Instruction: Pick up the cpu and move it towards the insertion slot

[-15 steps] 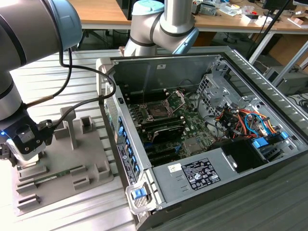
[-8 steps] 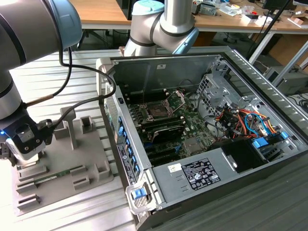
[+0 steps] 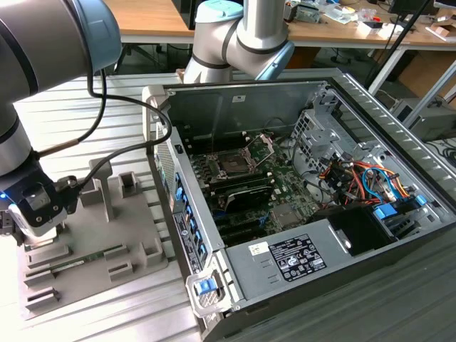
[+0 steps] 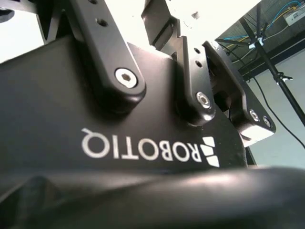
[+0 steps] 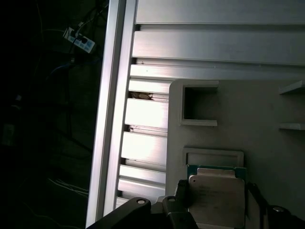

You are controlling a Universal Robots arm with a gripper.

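The cpu (image 5: 217, 195), a small flat square chip with a pale silver top, sits between my fingers in the first wrist view, just over the grey plastic tray (image 5: 267, 109). My gripper (image 5: 217, 207) is shut on the cpu, with a dark finger (image 5: 182, 193) against each side. In the exterior view the gripper (image 3: 39, 229) hangs low over the tray (image 3: 135, 246) at that view's left. The insertion slot (image 3: 231, 164) lies far off to the exterior view's right, inside the open computer case, with its silver retention bracket (image 3: 265, 144) hinged up.
The computer case (image 3: 299, 263) lies open on the ribbed metal table (image 3: 57, 107), its side wall standing between tray and socket. Raised blocks (image 3: 107, 189) stand on the tray. Drive cages and coloured cables (image 3: 363, 178) fill the case's right part. Wooden desks stand behind.
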